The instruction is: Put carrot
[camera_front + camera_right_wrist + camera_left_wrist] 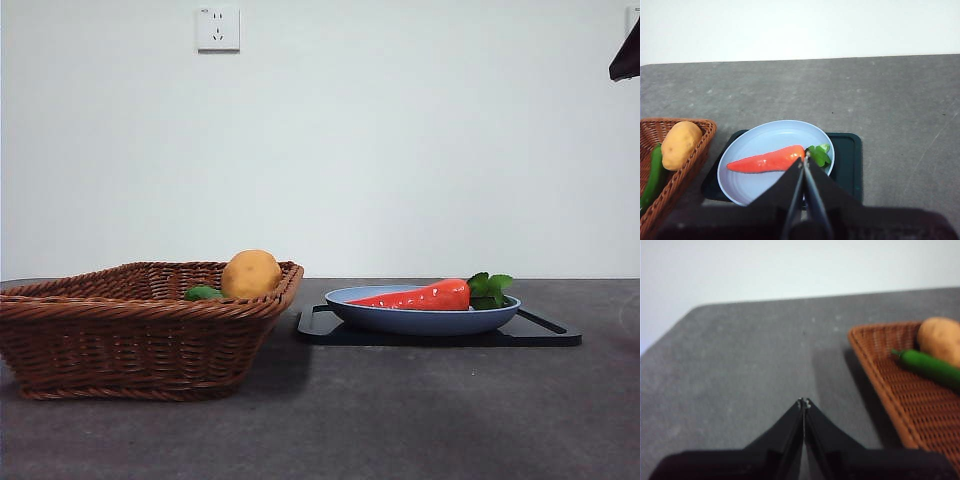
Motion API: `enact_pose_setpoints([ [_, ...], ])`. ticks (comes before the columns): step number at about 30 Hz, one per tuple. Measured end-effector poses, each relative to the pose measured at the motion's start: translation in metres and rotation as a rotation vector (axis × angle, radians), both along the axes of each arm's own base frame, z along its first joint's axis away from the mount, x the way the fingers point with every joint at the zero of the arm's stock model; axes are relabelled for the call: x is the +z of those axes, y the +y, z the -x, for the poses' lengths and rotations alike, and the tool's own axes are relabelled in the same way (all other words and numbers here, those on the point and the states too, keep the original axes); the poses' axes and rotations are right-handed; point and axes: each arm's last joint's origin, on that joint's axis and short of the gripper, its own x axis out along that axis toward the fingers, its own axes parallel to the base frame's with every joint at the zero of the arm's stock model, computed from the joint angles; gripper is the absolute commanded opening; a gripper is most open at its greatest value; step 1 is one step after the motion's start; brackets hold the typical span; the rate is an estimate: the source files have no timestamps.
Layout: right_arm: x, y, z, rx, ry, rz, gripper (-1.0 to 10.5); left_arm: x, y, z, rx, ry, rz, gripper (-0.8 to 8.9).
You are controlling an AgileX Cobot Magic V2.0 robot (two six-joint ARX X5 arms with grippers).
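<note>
The carrot [428, 296] lies in a light blue plate [420, 320] on a dark tray [545, 335], its green leaves toward the right. In the right wrist view the carrot [765, 160] lies across the plate [765, 135]. My right gripper [804, 159] is shut and empty, held up well short of the plate; it shows only as a dark tip [626, 55] at the front view's top right. My left gripper [804, 402] is shut and empty over bare table beside the wicker basket [900, 385].
The brown wicker basket [110, 335] stands left of the tray and holds a yellow-brown potato [251, 273] and a small green vegetable [203, 293]. A white wall with a socket [218, 28] is behind the grey table.
</note>
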Motion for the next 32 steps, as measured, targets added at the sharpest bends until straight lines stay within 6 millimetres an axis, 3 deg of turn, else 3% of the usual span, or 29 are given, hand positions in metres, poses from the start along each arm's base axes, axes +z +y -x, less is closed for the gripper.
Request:
enact_pose_setpoints([
  [5, 0.0, 0.0, 0.0, 0.0, 0.0, 0.0, 0.0, -0.0096, 0.0, -0.0015, 0.0, 0.027, 0.003, 0.08],
  [32, 0.0003, -0.0008, 0.0014, -0.003, -0.001, 0.007, 0.0, -0.0103, 0.0, -0.0022, 0.0, 0.013, 0.003, 0.08],
])
